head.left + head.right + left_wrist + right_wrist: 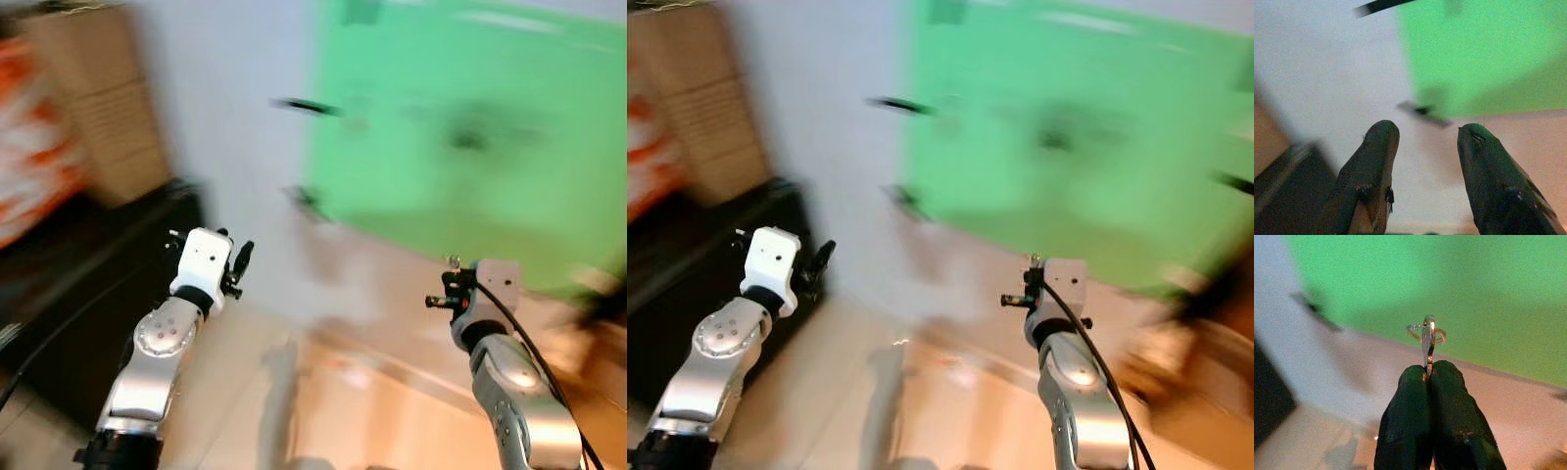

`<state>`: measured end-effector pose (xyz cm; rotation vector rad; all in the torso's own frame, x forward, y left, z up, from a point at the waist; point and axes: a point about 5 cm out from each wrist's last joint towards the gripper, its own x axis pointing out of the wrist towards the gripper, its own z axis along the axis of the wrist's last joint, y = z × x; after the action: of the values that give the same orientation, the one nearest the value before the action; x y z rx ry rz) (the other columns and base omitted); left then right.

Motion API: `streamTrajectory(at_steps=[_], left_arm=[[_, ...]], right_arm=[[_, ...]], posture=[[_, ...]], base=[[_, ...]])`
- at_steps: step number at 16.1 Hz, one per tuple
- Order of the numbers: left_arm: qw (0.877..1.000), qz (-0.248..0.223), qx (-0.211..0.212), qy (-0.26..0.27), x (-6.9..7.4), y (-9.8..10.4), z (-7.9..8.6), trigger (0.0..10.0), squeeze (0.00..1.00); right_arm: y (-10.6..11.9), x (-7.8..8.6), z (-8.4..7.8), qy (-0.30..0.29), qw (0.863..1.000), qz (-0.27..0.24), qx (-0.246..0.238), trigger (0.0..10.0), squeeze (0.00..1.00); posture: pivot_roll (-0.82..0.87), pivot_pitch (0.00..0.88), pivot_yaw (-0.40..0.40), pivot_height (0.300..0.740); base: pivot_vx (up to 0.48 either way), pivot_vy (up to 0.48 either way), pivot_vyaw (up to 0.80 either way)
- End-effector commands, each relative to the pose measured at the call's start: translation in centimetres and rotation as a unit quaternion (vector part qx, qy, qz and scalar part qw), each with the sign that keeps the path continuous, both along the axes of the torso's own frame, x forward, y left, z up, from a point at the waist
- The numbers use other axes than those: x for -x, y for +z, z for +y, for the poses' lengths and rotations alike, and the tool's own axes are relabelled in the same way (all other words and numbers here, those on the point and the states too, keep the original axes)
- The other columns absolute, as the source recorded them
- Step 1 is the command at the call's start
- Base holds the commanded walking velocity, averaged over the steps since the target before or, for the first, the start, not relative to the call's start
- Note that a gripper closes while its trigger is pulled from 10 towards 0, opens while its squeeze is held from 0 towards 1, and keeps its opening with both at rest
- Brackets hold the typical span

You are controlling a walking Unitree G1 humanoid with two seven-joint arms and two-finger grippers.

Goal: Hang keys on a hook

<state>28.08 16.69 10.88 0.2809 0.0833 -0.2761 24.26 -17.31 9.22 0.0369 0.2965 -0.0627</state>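
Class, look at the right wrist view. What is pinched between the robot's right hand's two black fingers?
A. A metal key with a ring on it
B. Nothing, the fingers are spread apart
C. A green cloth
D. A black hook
A. In the right wrist view the right hand has its fingers pressed together on the key, whose thin metal ring sticks out above the fingertips.

A dark cabinet (108, 294) stands on the tan floor (372, 411).

shiny metal key (1427, 340), matt black gripper (1428, 374)
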Motion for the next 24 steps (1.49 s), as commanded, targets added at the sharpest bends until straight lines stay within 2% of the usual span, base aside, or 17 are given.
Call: streamTrajectory(at_steps=[1,6,8,9,11,14,16,19,22,24], left_arm=[[1.000,-0.005,0.003,-0.022,-0.1,0.5,-0.7,10.0,0.00],[1.000,-0.003,0.003,-0.031,-0.1,0.5,-0.6,10.0,0.00],[0.999,-0.002,0.000,-0.036,-0.1,0.5,-0.5,10.0,0.00],[0.999,-0.001,-0.001,-0.039,-0.1,0.5,-0.5,10.0,0.00],[0.999,-0.001,-0.004,-0.045,0.0,0.5,-0.6,10.0,0.00],[0.999,-0.001,-0.009,-0.051,0.2,0.6,-0.6,10.0,0.00],[0.998,-0.001,-0.021,-0.065,0.3,0.6,-0.7,10.0,0.00],[0.993,-0.002,-0.039,-0.115,0.8,0.7,-1.3,10.0,0.00],[0.986,0.004,-0.037,-0.162,0.9,1.0,-1.4,10.0,0.00],[0.982,0.013,-0.041,-0.182,1.0,1.1,-1.3,10.0,0.00]], right_arm=[[0.8,-0.4,-0.1,0.003,1.000,-0.022,0.004,10.0,0.00],[1.1,-0.3,0.8,0.035,0.999,-0.037,0.005,10.0,0.00],[1.5,-0.3,1.7,0.074,0.996,-0.047,-0.008,10.0,0.00],[1.6,-0.3,2.0,0.102,0.993,-0.050,0.002,10.0,0.00],[2.0,-0.3,2.6,0.135,0.989,-0.056,0.018,10.0,0.00],[2.4,-0.2,3.5,0.172,0.983,-0.066,0.006,10.0,0.00],[2.9,-0.1,4.1,0.190,0.979,-0.078,-0.013,10.0,0.00],[3.4,0.0,4.8,0.217,0.972,-0.086,-0.001,10.0,0.00],[4.6,0.2,5.7,0.238,0.966,-0.095,0.024,10.0,0.00],[5.2,-0.2,5.5,0.233,0.967,-0.093,0.040,10.0,0.00]], posture=[[-0.01,0.000,-0.030,0.740],[-0.01,0.000,-0.018,0.740],[-0.01,0.000,-0.013,0.740],[0.00,0.000,-0.011,0.740],[0.00,0.000,-0.012,0.740],[0.01,0.000,-0.012,0.740],[0.01,0.000,-0.010,0.740],[0.01,0.000,-0.003,0.740],[0.01,0.000,0.004,0.740],[0.01,0.000,0.006,0.740]], base=[[0.379,0.000,-0.52],[0.400,0.000,0.00],[0.403,0.000,0.00],[0.405,0.000,0.00],[0.399,0.000,0.80],[0.386,0.000,0.80],[0.313,0.000,0.00],[0.000,0.000,0.00],[0.000,0.000,0.00],[0.000,0.000,0.00]])
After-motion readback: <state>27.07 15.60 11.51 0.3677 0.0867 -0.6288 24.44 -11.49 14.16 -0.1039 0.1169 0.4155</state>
